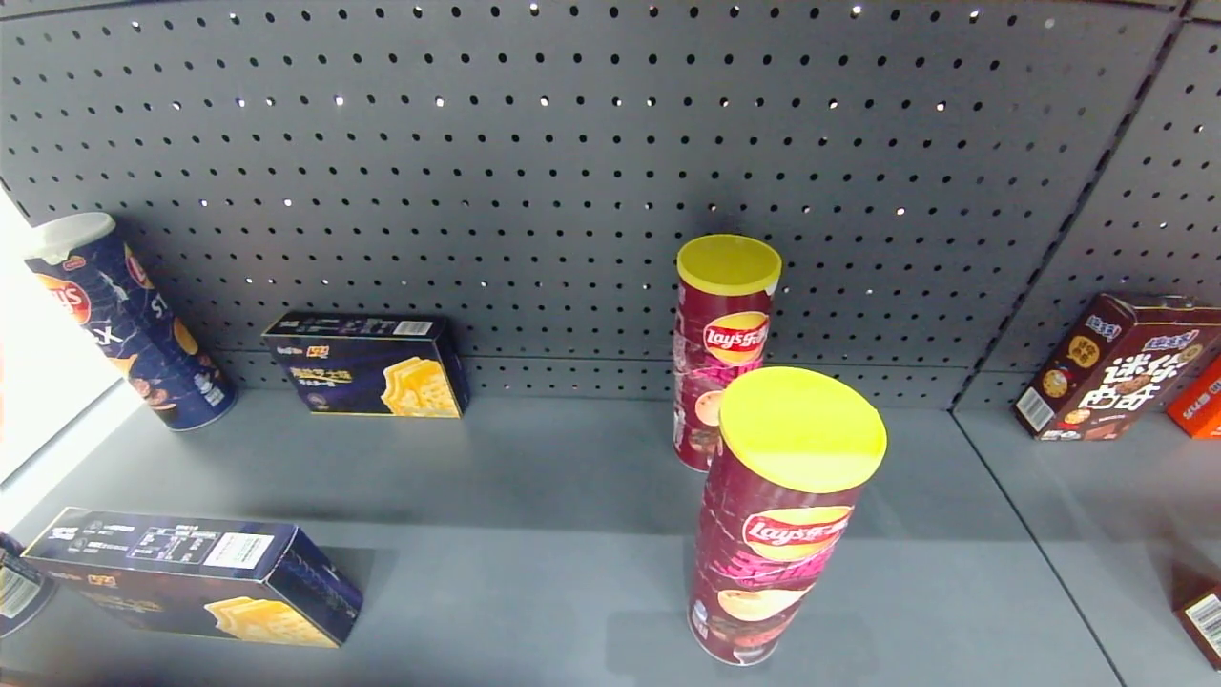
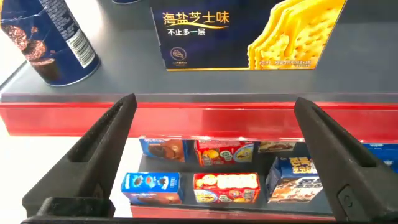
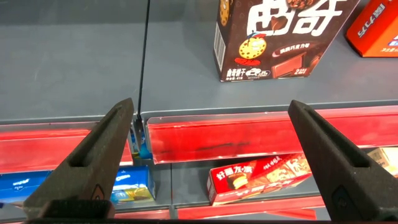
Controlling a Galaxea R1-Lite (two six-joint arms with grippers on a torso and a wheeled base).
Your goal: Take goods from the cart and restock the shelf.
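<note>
Nearest, a maroon cardboard chip can, yellow-lidded, stands on the grey metal shelf, a second maroon can just behind; the left gripper and right gripper gape empty.

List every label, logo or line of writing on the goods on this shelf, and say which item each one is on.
Front red can: oval brand logo; small print below unreadable.
Rear red can: same logo.
Blue can: logo and large white letters, partly turned away.
Rear cracker box: gold characters, too small.
Front cracker box: white characters on its face; table and barcode too small.
Brown biscuit box: large white characters, barcode.
</note>
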